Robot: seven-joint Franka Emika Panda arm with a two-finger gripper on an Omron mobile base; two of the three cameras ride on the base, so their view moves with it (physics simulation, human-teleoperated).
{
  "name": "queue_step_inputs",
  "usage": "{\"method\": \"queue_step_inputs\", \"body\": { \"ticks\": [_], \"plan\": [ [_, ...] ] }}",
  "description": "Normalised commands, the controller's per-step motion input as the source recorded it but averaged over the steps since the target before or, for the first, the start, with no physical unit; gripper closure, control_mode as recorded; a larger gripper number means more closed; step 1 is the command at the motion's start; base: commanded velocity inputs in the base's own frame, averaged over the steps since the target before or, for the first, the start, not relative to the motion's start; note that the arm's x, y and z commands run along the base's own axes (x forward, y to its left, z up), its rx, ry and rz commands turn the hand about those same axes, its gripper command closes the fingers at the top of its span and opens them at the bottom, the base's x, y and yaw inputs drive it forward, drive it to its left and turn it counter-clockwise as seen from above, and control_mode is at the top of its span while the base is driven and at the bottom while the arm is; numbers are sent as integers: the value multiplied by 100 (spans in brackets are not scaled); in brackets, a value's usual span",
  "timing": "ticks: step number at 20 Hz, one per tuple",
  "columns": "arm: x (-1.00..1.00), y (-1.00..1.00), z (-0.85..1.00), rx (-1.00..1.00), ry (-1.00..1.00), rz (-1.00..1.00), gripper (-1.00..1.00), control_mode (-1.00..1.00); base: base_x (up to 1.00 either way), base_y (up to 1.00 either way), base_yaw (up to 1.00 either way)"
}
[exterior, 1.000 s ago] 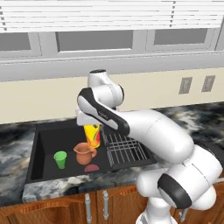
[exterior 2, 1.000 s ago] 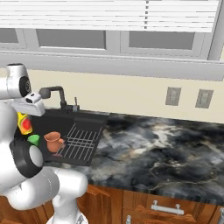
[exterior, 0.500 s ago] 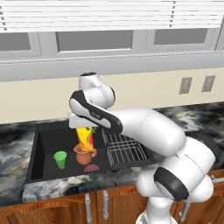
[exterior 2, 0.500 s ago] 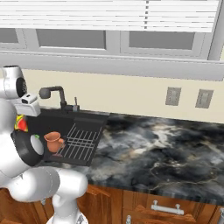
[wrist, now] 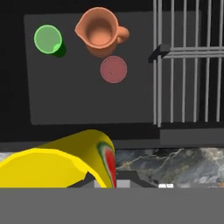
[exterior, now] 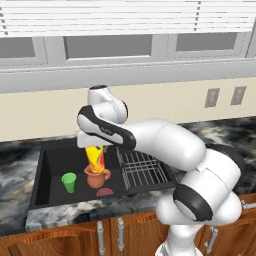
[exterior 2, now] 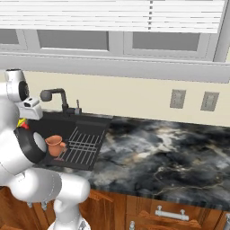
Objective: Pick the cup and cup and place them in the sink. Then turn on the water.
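My gripper (exterior: 93,148) is shut on the yellow cup (exterior: 95,159) with the orange-red pattern and holds it above the black sink (exterior: 52,162). In the hand view the yellow cup (wrist: 57,165) lies across the bottom and the fingertips show at its rim. The green cup (exterior: 69,182) stands upright on the sink floor at the left, with its open mouth (wrist: 47,39) seen from above. A sliver of the yellow cup (exterior 2: 20,122) peeks out beside the arm. The black faucet (exterior 2: 55,95) rises behind the basin, and no stream comes from it.
A terracotta jug (exterior: 97,177) with a handle stands in the sink behind the held cup, and a reddish disc (wrist: 113,69) lies by it. The wire rack (exterior: 143,168) fills the sink's right side. Marble counter (exterior 2: 166,157) stretches to the right.
The arm has swung left and slightly down with the yellow cup, from over the rack's edge to over the front of the sink, in front of the jug. The green cup and jug stayed put.
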Motion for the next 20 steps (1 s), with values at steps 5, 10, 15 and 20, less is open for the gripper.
{"method": "queue_step_inputs", "body": {
  "ticks": [5,10,15,20],
  "plan": [
    [0,0,-12,0,0,3,100,-100,0,0,0],
    [0,0,-9,0,0,2,100,-100,0,0,0],
    [2,0,-9,0,0,0,100,-100,0,0,0],
    [0,0,-7,0,0,0,100,-100,0,0,0]
  ]
}}
